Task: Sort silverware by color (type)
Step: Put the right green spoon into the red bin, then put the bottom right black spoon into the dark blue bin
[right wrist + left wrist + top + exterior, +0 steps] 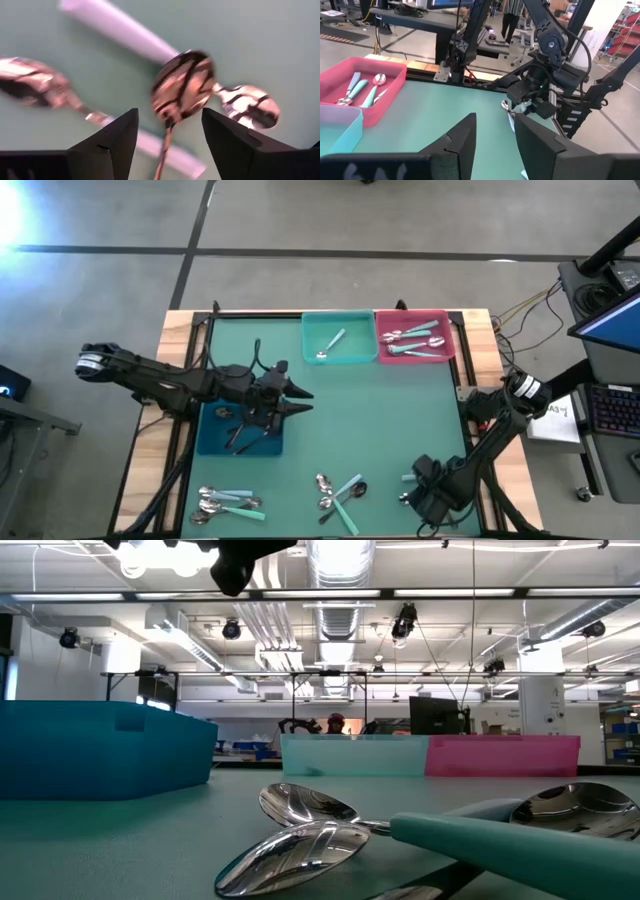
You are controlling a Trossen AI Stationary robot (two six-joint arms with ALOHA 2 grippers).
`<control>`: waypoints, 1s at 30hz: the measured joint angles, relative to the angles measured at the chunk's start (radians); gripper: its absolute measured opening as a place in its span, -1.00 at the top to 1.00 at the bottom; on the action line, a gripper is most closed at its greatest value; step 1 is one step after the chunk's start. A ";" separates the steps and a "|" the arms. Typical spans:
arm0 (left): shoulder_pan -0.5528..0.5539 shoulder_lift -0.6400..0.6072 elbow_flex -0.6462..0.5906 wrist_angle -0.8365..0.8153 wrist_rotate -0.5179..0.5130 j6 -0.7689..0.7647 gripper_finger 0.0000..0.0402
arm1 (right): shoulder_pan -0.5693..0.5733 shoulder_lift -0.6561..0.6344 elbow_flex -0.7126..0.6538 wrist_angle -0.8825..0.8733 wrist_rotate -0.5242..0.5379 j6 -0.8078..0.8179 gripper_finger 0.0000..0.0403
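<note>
The left gripper (300, 397) hangs above the mat's middle-left, just at the 3 o'clock edge of the blue bin (215, 435), and its own wrist view shows the two dark fingers (462, 140) parted with nothing between them. The right gripper (412, 488) sits low at the mat's 5 o'clock corner; in its wrist view the jaws stand wide, straddling a shiny spoon bowl (182, 92) that lies between them, and whether the pads touch it cannot be told. The silverware is scattered in several spots: a loose cluster of silver and teal-handled spoons (340, 492) at 6 o'clock on the green mat (380, 420), another bunch (225, 502) at 7 o'clock below the blue bin, and dark pieces (240, 438) inside the blue bin. At 12 o'clock the teal bin (340, 325) holds one silver spoon (330, 345), and the pink bin (412, 317) touching its 3 o'clock side holds several teal-handled spoons (415, 342). From table height, two polished spoon bowls (300, 845) and a teal handle (500, 840) lie close to the camera, with the three bins standing behind them across the mat.
</note>
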 joint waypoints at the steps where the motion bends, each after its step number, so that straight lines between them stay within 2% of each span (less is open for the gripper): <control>1: 0.000 0.004 0.000 0.001 0.000 0.000 0.41 | 0.000 0.000 -0.012 -0.001 0.002 0.008 -0.03; 8: 0.000 0.019 0.000 -0.002 0.001 0.000 0.41 | 0.000 -0.007 -0.085 0.044 0.012 0.016 -0.02; 12: 0.000 0.019 0.000 0.000 0.001 0.000 0.41 | -0.002 -0.006 -0.099 0.086 0.034 -0.017 0.08; 19: 0.000 0.018 0.000 0.005 0.001 0.001 0.41 | -0.002 -0.004 -0.100 0.110 0.054 -0.044 0.43; 26: 0.000 0.018 0.000 0.011 0.001 -0.001 0.41 | -0.002 -0.003 -0.100 0.120 0.075 -0.049 0.90; 30: 0.000 0.017 0.000 0.012 0.001 -0.001 0.41 | -0.002 -0.003 -0.101 0.132 0.090 -0.058 0.94</control>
